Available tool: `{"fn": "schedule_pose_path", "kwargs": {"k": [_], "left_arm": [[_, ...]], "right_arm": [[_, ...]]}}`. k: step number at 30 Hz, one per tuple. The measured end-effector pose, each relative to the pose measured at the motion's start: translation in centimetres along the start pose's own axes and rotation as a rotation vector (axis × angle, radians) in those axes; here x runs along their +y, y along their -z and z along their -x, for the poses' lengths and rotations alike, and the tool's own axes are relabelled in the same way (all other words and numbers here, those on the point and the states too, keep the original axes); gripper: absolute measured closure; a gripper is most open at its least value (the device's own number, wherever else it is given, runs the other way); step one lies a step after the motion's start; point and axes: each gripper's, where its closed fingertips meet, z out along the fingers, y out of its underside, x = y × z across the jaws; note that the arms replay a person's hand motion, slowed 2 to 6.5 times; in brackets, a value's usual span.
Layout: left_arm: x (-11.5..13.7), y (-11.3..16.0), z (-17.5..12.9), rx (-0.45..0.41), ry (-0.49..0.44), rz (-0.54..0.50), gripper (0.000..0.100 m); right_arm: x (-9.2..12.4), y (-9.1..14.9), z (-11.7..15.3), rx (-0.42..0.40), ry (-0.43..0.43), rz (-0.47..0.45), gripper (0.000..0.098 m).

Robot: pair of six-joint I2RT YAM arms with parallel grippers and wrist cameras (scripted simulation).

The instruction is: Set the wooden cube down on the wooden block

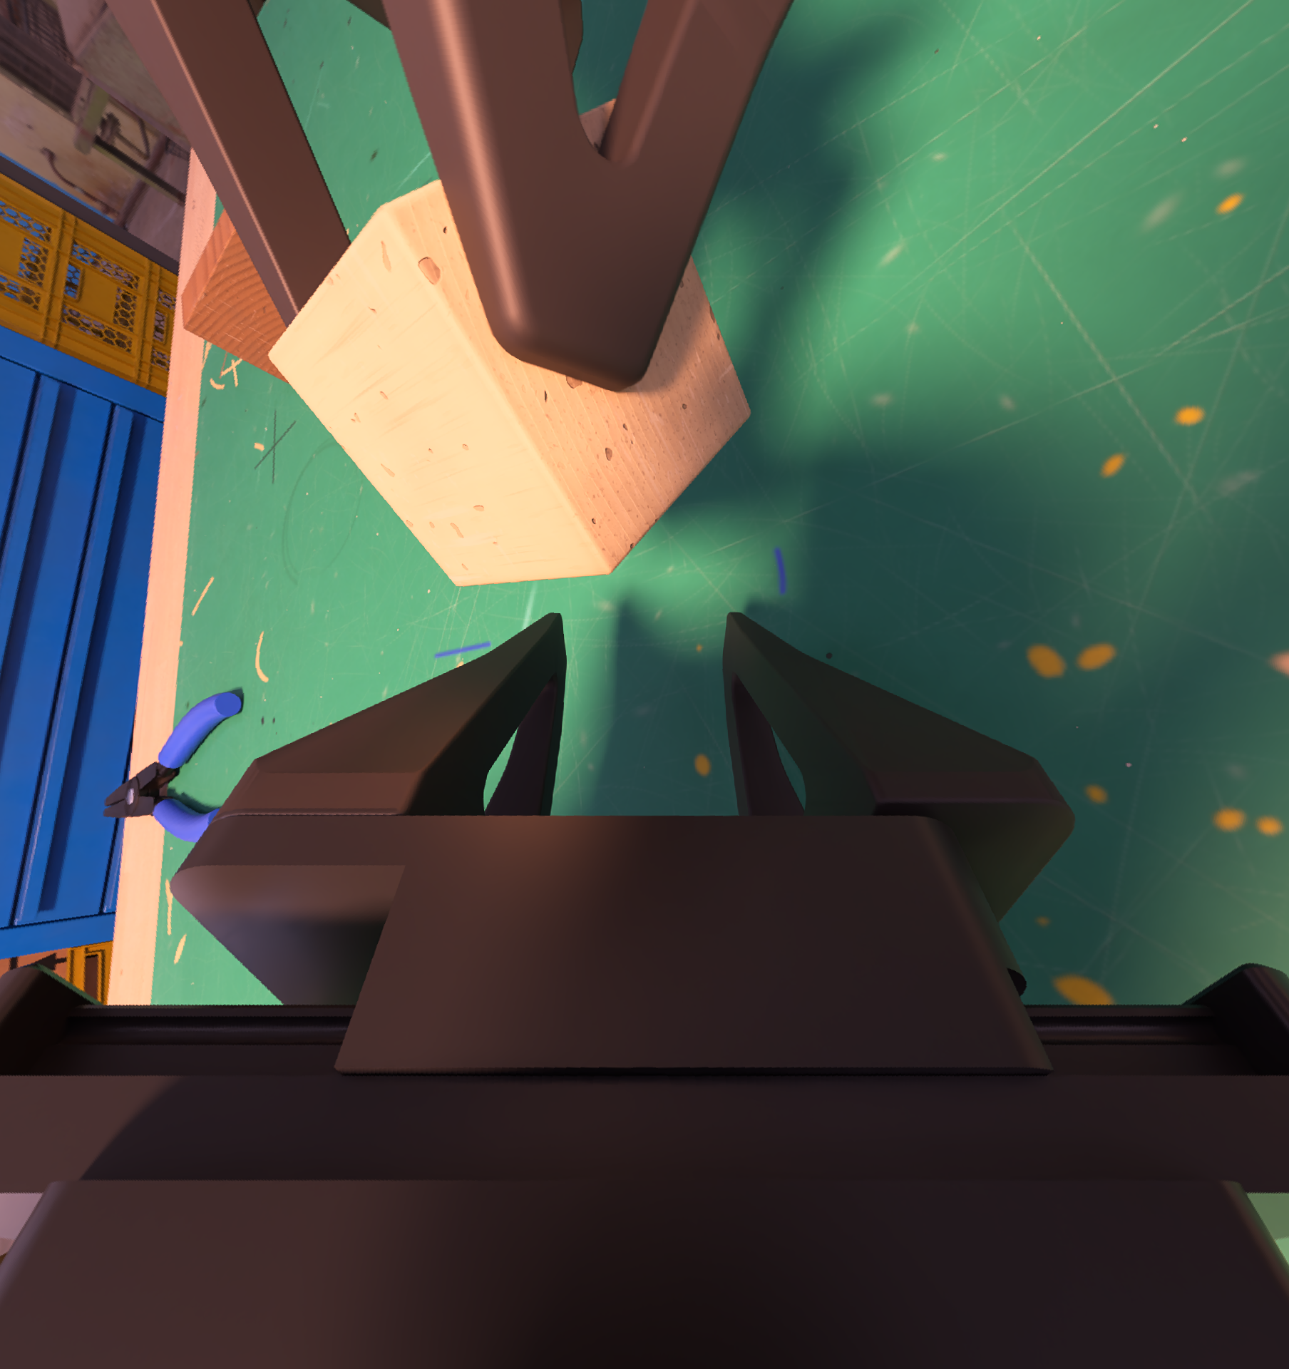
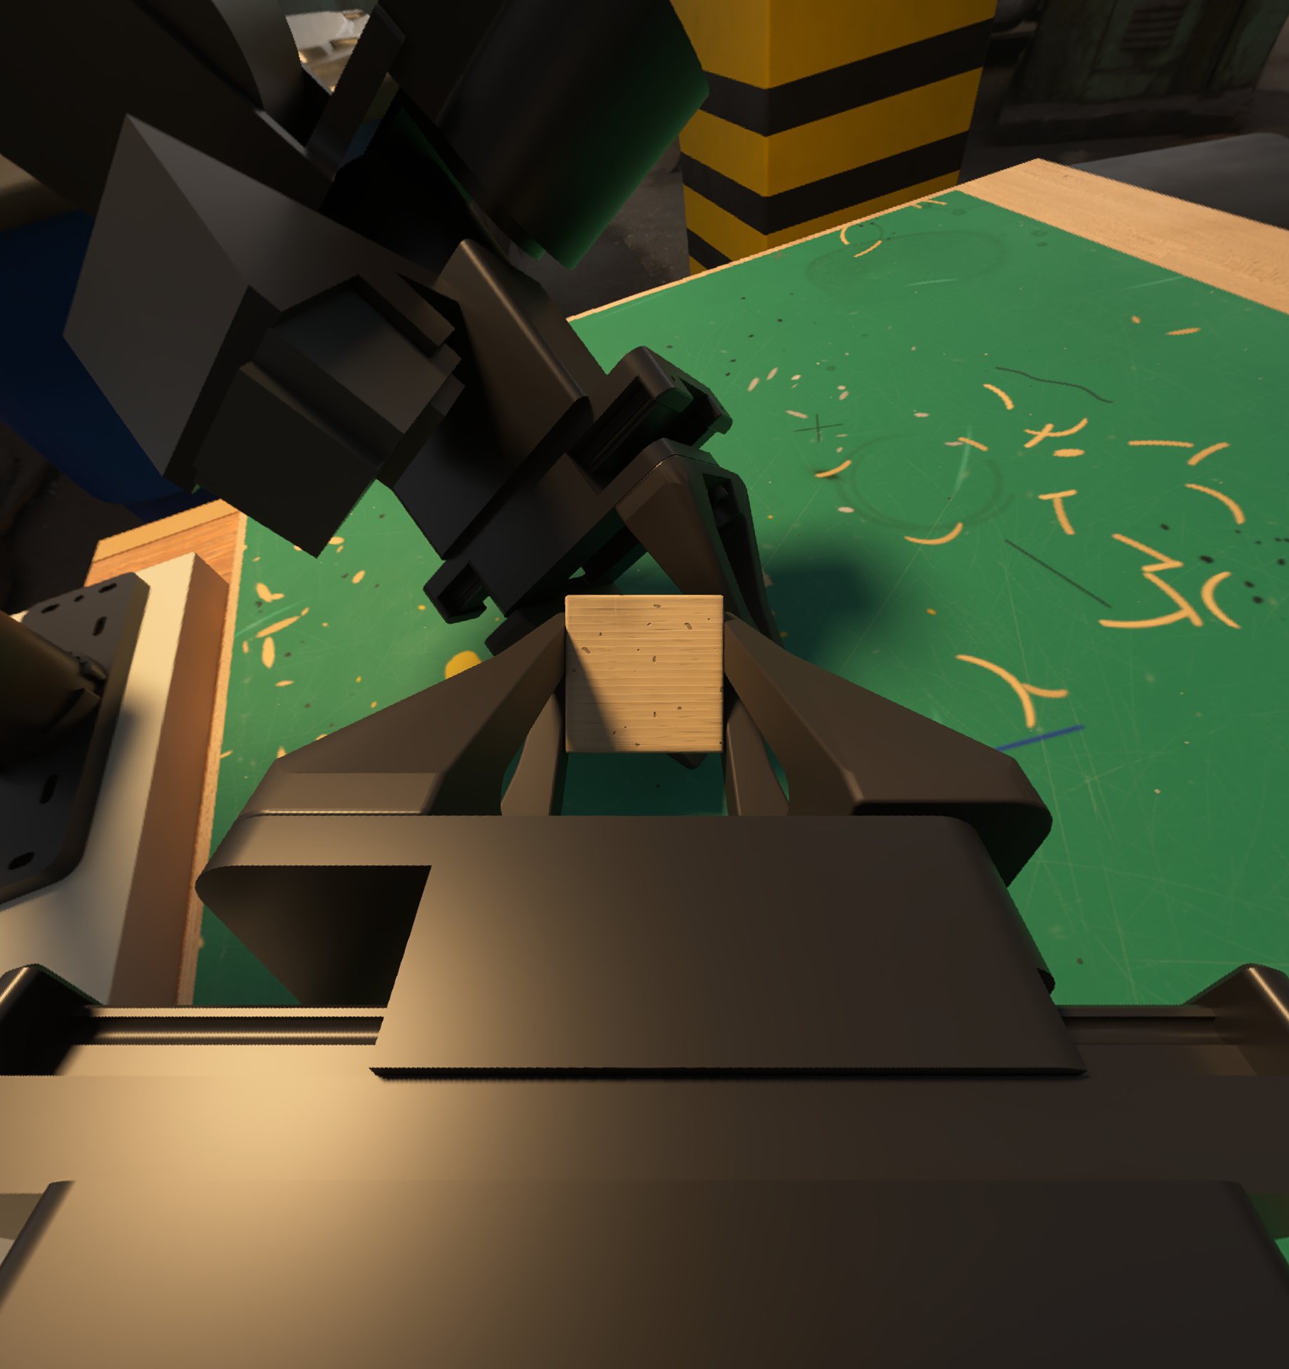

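Note:
The pale wooden cube (image 2: 643, 674) sits between my right gripper's (image 2: 643, 689) fingers, which are shut on its two sides. In the left wrist view the same cube (image 1: 493, 437) hangs above the green mat, held from above by the right gripper (image 1: 434, 326). My left gripper (image 1: 645, 630) is open and empty, with its tips just short of the cube's near corner. The reddish-brown wooden block (image 1: 227, 296) lies on the mat beyond the cube near the table edge, partly hidden by a finger and the cube. The block is out of the right wrist view.
Blue-handled pliers (image 1: 175, 770) lie at the mat's (image 1: 997, 370) left edge. A blue cabinet (image 1: 41, 630) and yellow crates (image 1: 56, 274) stand past the table edge. The left arm (image 2: 315, 370) reaches in close behind the cube. A yellow-and-black post (image 2: 827, 118) stands behind the table.

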Motion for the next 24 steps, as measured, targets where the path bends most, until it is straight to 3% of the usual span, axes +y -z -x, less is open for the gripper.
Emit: {"fn": "schedule_pose_path", "kwargs": {"k": [24], "left_arm": [[-1.9, 1.0, 0.3, -0.057, -0.076, -0.111, 0.063]], "right_arm": [[-1.9, 1.3, 0.6, -0.141, -0.151, -0.145, 0.0660]]}}
